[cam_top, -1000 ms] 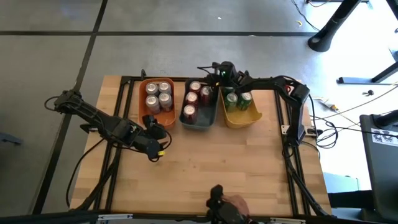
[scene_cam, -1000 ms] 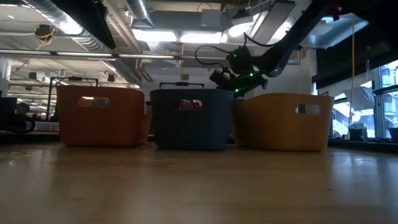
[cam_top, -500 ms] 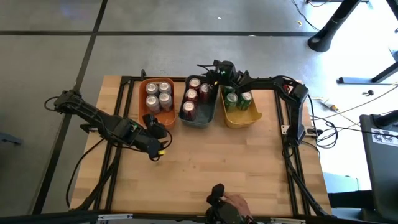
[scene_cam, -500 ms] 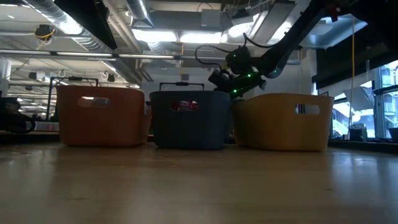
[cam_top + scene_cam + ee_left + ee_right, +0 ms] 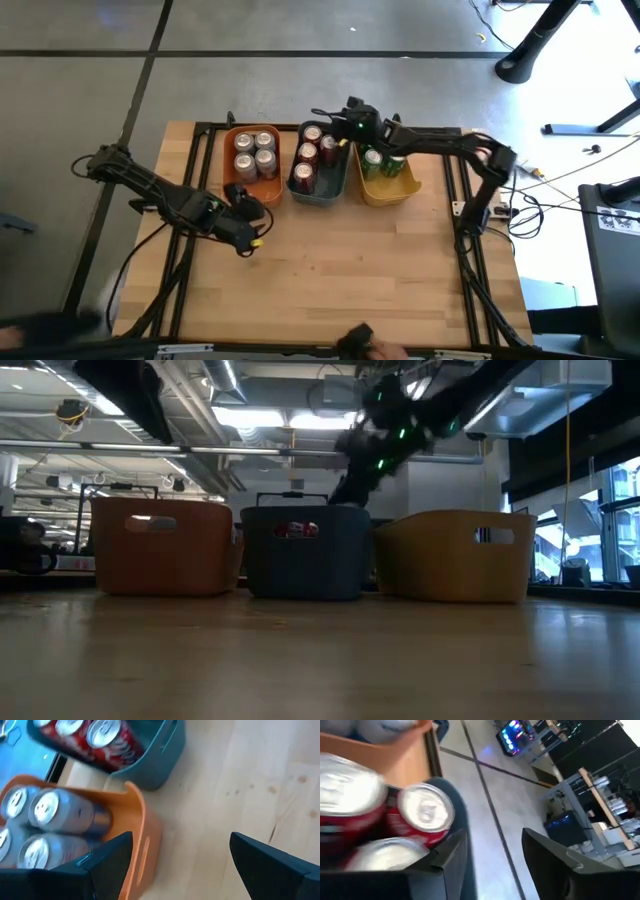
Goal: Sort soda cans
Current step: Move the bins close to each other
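Three bins stand in a row at the table's far side. The orange bin [image 5: 252, 160] holds several silver-grey cans [image 5: 50, 810]. The blue-grey bin [image 5: 320, 168] holds several red cans [image 5: 422, 817]. The yellow bin [image 5: 386, 178] holds green cans [image 5: 381, 160]. My right gripper [image 5: 340, 118] hovers open above the far end of the blue-grey bin [image 5: 457, 845], with nothing between its fingers [image 5: 492, 865]. It shows raised and blurred in the low view [image 5: 375, 445]. My left gripper [image 5: 246, 213] waits open [image 5: 182, 865] over the table, just near of the orange bin [image 5: 135, 835].
Bare wooden table top [image 5: 350, 270] spreads from the bins to the near edge. Black frame rails [image 5: 462, 240] run along the table's left and right sides. In the low view the three bins [image 5: 305, 550] stand side by side, hiding the cans.
My right gripper has risen from just above the bins' rims. Its arm has swung outward to the right. The blue-grey bin and its cans have shifted slightly toward the far side; the other cans and bins have stayed put.
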Action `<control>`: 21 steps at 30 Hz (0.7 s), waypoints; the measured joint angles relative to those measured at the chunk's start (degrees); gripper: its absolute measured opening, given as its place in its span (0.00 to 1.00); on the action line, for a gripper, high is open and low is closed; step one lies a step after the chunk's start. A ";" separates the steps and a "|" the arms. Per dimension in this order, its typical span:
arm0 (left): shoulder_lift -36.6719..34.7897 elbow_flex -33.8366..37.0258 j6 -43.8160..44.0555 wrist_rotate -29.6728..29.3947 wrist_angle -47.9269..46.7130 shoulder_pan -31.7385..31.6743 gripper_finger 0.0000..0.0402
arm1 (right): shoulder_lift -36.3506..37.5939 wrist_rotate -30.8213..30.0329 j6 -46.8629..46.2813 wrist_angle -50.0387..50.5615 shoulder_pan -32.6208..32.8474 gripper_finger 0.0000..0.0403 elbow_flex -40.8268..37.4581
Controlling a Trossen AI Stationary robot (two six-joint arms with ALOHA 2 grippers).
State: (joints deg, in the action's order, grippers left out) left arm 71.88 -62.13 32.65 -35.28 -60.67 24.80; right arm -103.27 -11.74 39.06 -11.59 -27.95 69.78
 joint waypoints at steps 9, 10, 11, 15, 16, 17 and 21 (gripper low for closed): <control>-4.30 0.00 17.85 0.22 -17.59 1.02 0.80 | 18.48 -5.38 -13.01 24.04 10.05 0.47 0.02; -4.88 0.00 19.80 0.27 -19.33 0.87 0.80 | 20.31 -5.69 -15.10 26.72 11.20 0.47 0.02; -5.52 0.00 21.56 0.47 -20.92 0.48 0.80 | 21.92 -5.76 -17.35 29.30 12.25 0.47 0.02; -7.54 0.00 27.34 2.09 -26.80 -2.37 0.80 | 26.57 -5.82 -25.47 39.15 16.18 0.47 0.02; -7.87 0.00 28.42 2.87 -27.78 -3.65 0.80 | 27.25 -5.82 -27.14 41.41 17.16 0.47 0.00; -8.10 0.00 28.72 3.65 -28.78 -5.27 0.80 | 27.82 -5.80 -28.74 43.33 18.12 0.47 0.00; -8.14 0.00 19.97 8.08 -29.28 -13.28 0.80 | 28.32 -5.80 -33.47 49.24 22.20 0.47 -0.02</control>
State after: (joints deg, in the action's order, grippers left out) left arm 63.75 -62.13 52.62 -27.20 -89.95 11.51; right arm -74.95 -17.54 5.59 37.65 -5.74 69.76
